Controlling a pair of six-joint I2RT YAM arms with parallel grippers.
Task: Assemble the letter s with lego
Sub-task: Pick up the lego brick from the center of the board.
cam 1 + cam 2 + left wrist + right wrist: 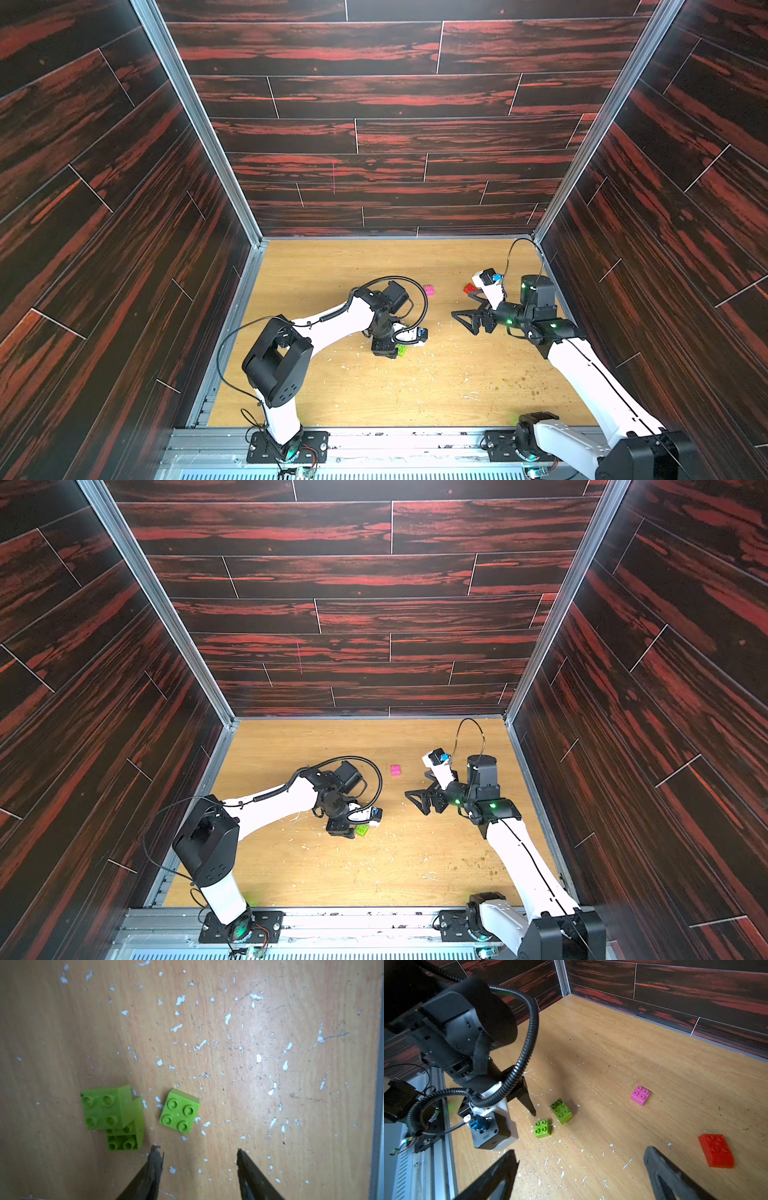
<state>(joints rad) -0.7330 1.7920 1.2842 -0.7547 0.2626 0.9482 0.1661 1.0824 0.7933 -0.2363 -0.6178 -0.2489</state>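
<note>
Two lime green lego bricks [112, 1118] sit joined and offset on the wooden floor, with a single lime brick [179, 1113] just beside them. My left gripper [197, 1152] hovers just to the left of these, open, nothing between its fingers. In the right wrist view the single lime brick [543, 1128], the joined pair [561, 1110], a pink brick [640, 1095] and a red brick [716, 1150] lie apart. My right gripper [581, 1155] is wide open and empty, the red brick off to one side of it. No letter s shape is in view.
In both top views the pink brick [429, 289] [395, 770] lies between the arms, toward the back. The red brick [469, 288] sits by the right gripper [460, 304]. White flecks litter the floor. Dark panelled walls enclose three sides, and a metal rail [374, 440] runs along the front.
</note>
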